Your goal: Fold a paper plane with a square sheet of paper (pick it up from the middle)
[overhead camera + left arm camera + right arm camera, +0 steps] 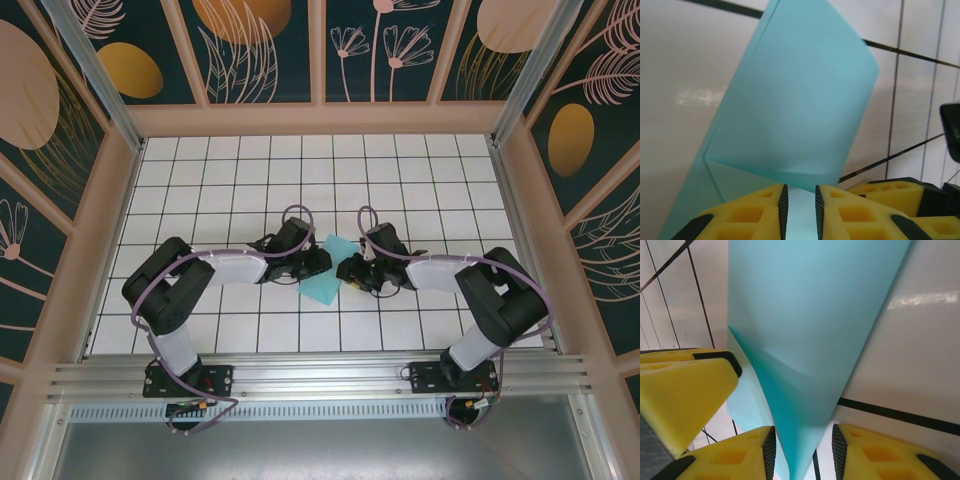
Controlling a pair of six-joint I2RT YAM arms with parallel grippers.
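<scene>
Paper (328, 270) mid-desk (240, 180) between both arms, partly folded, one flap raised | left tool (800, 210) parted at its near edge, narrow gap | right tool (802, 452) parted around the raised point, grip unclear | judgement: make left pinch firm, align edges before creasing

We are looking at a purpose-built robot test cell, a lab setup and not a home or shop. We see a white table (240, 190) ruled with a black grid, walled on three sides by dark teal panels (265, 45) printed with leaves and flowers in pale wooden frames. Two robot arms are bolted to an aluminium rail (320, 378) at the near edge, with purple cables (150, 300) looped along them.
</scene>
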